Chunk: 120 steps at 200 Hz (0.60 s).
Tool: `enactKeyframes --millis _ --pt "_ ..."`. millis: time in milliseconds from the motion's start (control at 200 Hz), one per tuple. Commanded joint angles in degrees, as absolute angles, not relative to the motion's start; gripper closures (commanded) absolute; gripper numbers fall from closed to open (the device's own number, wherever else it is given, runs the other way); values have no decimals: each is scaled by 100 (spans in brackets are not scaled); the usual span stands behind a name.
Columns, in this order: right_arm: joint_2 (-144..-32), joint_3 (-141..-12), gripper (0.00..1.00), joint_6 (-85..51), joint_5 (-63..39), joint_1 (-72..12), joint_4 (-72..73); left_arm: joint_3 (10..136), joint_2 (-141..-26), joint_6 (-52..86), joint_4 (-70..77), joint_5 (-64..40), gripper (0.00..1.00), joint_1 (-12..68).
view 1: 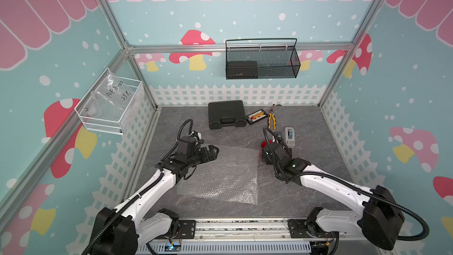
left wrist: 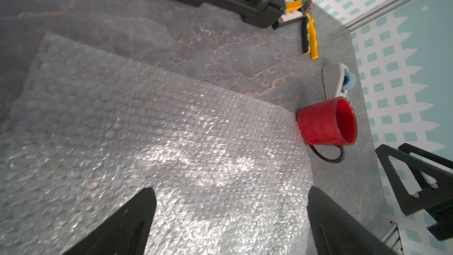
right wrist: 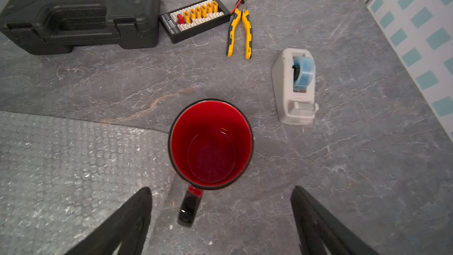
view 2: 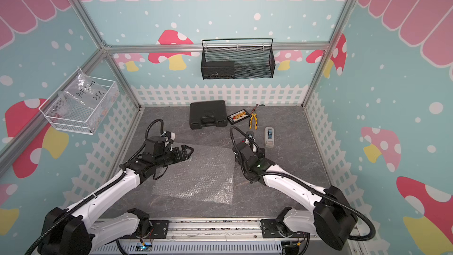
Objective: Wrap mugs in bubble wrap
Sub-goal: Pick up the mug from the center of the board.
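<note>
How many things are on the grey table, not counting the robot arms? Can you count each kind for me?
Red mug: 1
Bubble wrap sheet: 1
Black case: 1
Yellow pliers: 1
Tape dispenser: 1
Plug board: 1
Total: 6

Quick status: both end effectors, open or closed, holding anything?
Left end effector: open, empty, above the bubble wrap.
Right end effector: open, holding nothing, over the upright red mug, not gripping it.
</note>
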<state>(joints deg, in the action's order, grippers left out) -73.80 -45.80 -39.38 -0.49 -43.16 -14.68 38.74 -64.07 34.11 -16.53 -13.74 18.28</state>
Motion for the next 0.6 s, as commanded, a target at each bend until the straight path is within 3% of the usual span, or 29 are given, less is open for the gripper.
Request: enactKeyframes --millis 0,185,595 --pt "-7683 -4718 13 -4654 192 -4506 -1395 3909 -6205 3568 -1860 -1718 1 1728" --pt "-7888 -4648 20 -5351 605 -4562 -1582 3990 -6011 3360 -2192 -1478 1 1620" --pt "-8553 -4508 24 -5875 49 -4540 -1414 4060 -5927 3264 -2379 -1347 1 1558"
